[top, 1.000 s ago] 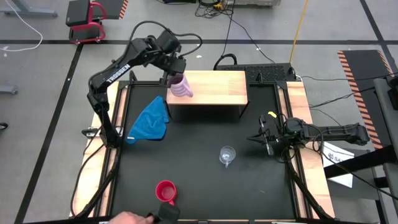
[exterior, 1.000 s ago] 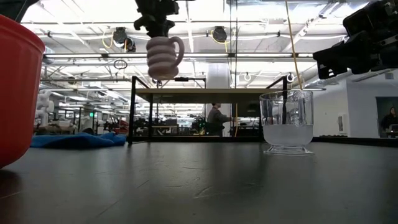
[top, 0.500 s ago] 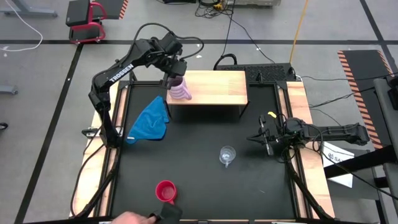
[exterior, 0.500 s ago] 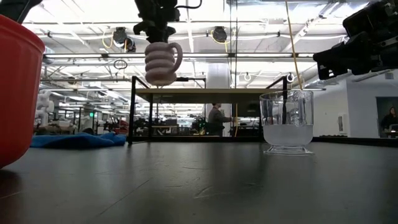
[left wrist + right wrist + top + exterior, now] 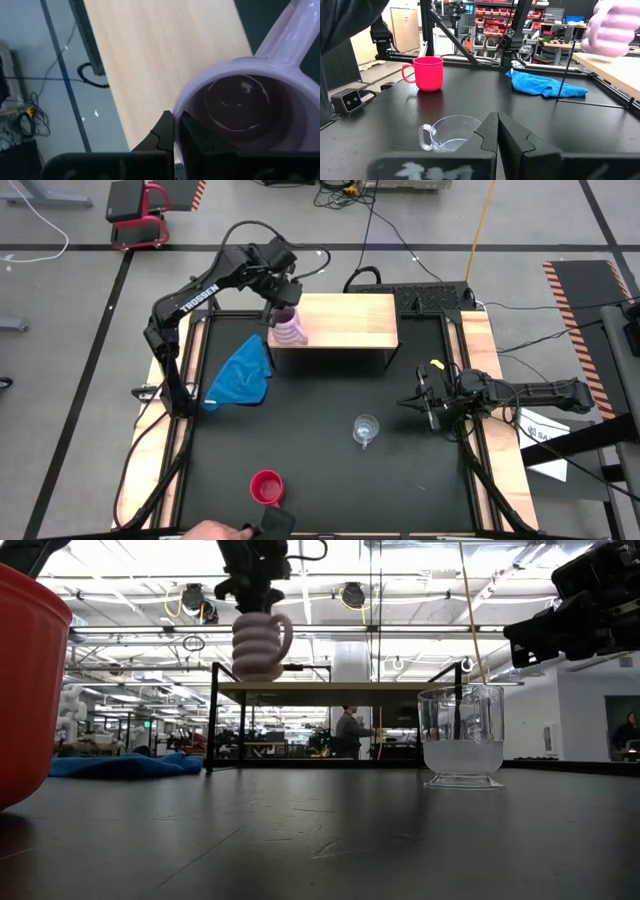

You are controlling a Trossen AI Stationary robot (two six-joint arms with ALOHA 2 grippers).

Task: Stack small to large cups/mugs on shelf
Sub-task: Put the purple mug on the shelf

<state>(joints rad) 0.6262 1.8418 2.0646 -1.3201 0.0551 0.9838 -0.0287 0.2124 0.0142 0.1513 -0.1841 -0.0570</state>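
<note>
Meanwhile the left gripper (image 5: 284, 298), clamped on the lilac-pink mug's (image 5: 290, 329) rim, had lowered it nearly onto the shelf (image 5: 345, 322); placement looked imminent

Brand lettering: "TROSSEN" was read in white capitals along the upper link of the left arm (image 5: 192, 299), well back from its fingers, in the high view.
Printed sheet: dark print was seen on a white sheet (image 5: 541, 432) lying off the table edge, beyond the right arm and behind its fingers, but it could not be read.
Other text: none could be read in the low view or either wrist view.
</note>
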